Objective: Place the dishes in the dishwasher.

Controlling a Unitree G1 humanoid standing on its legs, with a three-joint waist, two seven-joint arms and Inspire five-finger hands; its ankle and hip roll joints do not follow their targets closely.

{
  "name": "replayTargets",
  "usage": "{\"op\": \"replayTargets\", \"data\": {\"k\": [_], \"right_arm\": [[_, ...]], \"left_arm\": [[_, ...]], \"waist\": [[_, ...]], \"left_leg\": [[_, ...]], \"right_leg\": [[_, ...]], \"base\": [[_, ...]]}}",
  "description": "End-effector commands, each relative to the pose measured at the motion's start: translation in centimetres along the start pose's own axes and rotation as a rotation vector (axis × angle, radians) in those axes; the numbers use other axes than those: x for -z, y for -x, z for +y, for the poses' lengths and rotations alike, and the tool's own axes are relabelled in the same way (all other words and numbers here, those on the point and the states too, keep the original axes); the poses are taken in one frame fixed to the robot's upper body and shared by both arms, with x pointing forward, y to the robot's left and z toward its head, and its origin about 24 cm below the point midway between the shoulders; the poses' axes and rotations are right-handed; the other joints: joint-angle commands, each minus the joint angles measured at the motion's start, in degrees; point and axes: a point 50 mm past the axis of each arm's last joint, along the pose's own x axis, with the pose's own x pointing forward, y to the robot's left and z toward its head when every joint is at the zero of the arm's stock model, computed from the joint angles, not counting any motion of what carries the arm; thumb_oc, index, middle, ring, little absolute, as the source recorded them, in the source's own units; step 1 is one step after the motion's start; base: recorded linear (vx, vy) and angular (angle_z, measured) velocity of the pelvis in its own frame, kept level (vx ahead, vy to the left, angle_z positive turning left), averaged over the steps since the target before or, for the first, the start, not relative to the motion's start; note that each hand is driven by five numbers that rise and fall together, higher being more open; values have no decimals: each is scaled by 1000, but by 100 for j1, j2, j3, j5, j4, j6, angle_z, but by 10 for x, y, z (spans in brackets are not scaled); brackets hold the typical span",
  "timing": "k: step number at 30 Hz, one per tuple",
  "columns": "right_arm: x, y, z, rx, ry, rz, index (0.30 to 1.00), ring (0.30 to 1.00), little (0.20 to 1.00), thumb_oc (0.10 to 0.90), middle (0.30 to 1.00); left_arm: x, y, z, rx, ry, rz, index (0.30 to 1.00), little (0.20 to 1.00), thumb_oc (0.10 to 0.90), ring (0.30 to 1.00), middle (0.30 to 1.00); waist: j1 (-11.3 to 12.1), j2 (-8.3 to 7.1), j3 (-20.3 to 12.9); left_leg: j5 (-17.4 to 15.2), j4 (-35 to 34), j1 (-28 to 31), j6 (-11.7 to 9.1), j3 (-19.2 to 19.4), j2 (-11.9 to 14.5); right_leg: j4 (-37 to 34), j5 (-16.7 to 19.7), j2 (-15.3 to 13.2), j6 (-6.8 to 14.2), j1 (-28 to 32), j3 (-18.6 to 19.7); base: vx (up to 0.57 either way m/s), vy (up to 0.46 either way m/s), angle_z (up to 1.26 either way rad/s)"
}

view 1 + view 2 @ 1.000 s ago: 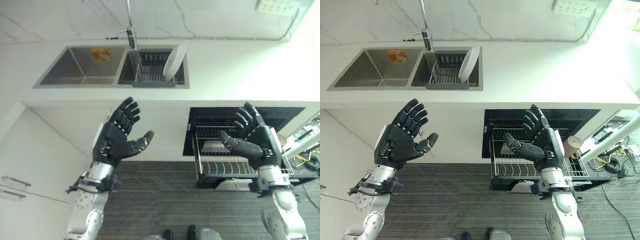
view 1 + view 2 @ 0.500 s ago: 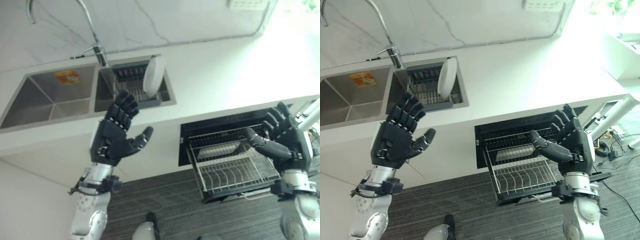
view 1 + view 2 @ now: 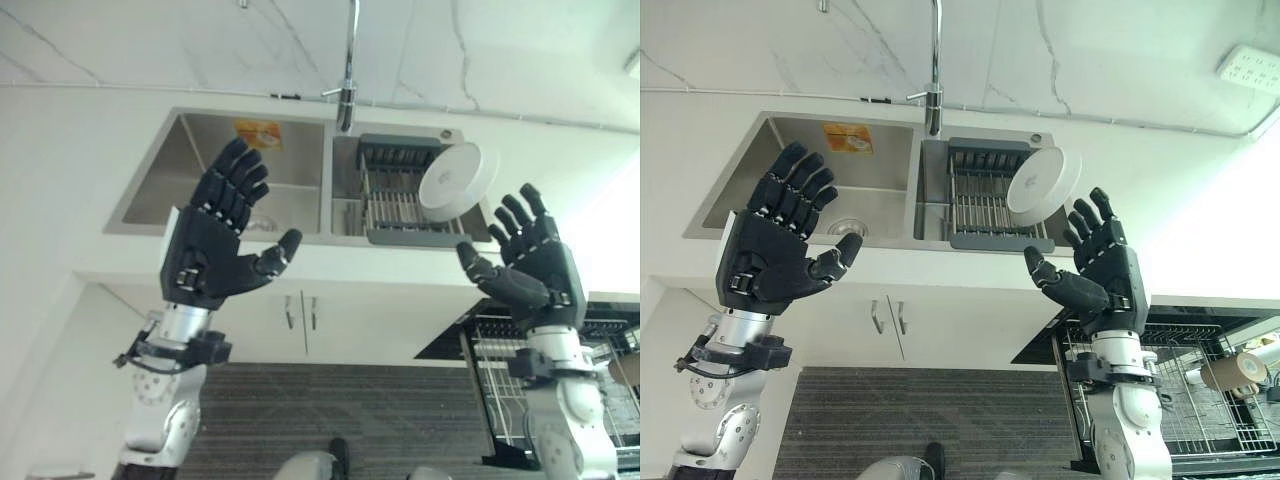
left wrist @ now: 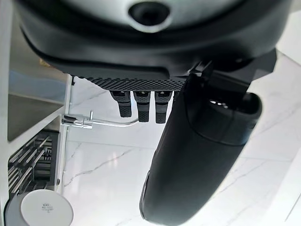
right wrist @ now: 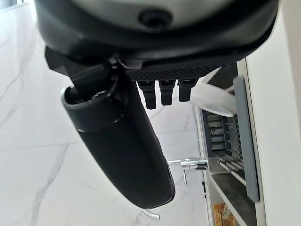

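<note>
I hold my left hand (image 3: 215, 250) up in front of the double sink (image 3: 290, 180), palm turned inward, fingers straight and spread, thumb standing out to the side; it grips nothing. My right hand (image 3: 1102, 275) is raised the same way on the other side, fingers splayed wide and thumb apart, also with nothing in it.

The one dish I can see, a white plate (image 3: 1043, 181), stands on edge, tilted, in the dark drying rack (image 3: 985, 200) that sits in the right basin of the sink, at the rack's right end. The plate is above and just left of my right hand in the head views, apart from it. A tall tap (image 3: 347, 75) rises from the back of the sink between the basins, against a white marble wall.

Below the white surface (image 3: 1160, 200), at my lower right, the dishwasher's wire basket (image 3: 1200, 410) is pulled out over the dark striped floor (image 3: 330, 410). White cabinet doors with two small handles (image 3: 300, 312) sit under the sink.
</note>
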Motion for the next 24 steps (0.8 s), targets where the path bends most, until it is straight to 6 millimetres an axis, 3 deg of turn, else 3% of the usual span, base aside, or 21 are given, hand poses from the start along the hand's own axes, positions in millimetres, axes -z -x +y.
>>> {"op": "replayTargets", "data": {"k": [1, 3, 7, 18, 20, 22, 24], "right_arm": [[-45, -17, 2, -59, 63, -262, 900, 900, 900, 800, 900], [-50, -17, 2, -62, 61, -318, 900, 900, 900, 800, 900], [-48, -18, -1, -59, 78, -321, 900, 900, 900, 800, 900], [-44, -18, -2, -60, 8, -282, 900, 900, 900, 800, 900], [-46, -17, -4, -60, -1, -281, 900, 900, 900, 800, 900], [-47, -16, -4, -65, -9, -284, 900, 900, 900, 800, 900], [-48, -16, -4, -73, -2, -289, 900, 900, 900, 800, 900]], "left_arm": [[-48, -14, -14, 76, -52, -293, 900, 900, 800, 900, 900], [-46, -13, -15, 69, -43, -285, 900, 900, 800, 900, 900], [-40, -14, -18, 50, -43, -267, 900, 900, 800, 900, 900], [-38, -12, -20, 36, -66, -254, 900, 900, 800, 900, 900], [-38, -10, -21, 40, -53, -258, 900, 900, 800, 900, 900], [-37, -12, -23, 54, -41, -260, 900, 900, 800, 900, 900], [-37, -13, -26, 66, -28, -262, 900, 900, 800, 900, 900]], "waist": [[-116, -58, -426], [-182, -77, -381], [-369, -161, -379], [-443, -222, -543], [-491, -288, -529], [-551, -420, -511], [-584, -476, -453]], "left_leg": [[-308, -7, -120, 254, -590, 395], [-317, -7, -78, 219, -510, 394], [-511, -7, 127, 200, -349, 315], [-484, -7, 236, 87, -41, 347], [-479, -7, 377, 53, 78, 324], [-271, -1, 580, 0, 346, 249], [-107, 709, 406, -126, 405, 288]], "right_leg": [[-1356, 105, 361, 255, 298, -420], [-1858, 73, 511, 199, 225, -452], [-1858, -34, 494, 140, -228, -243], [-1858, -193, 483, 17, -223, -125], [-1858, -211, 420, -38, -190, -82], [-1858, -215, 254, -95, -166, -71], [-1858, -203, 169, -167, -144, -148]], "base": [[65, -76, -19], [54, -102, -65], [183, -255, -13], [100, -146, -1], [121, -175, -5], [73, -141, -7], [30, -118, 4]]}}
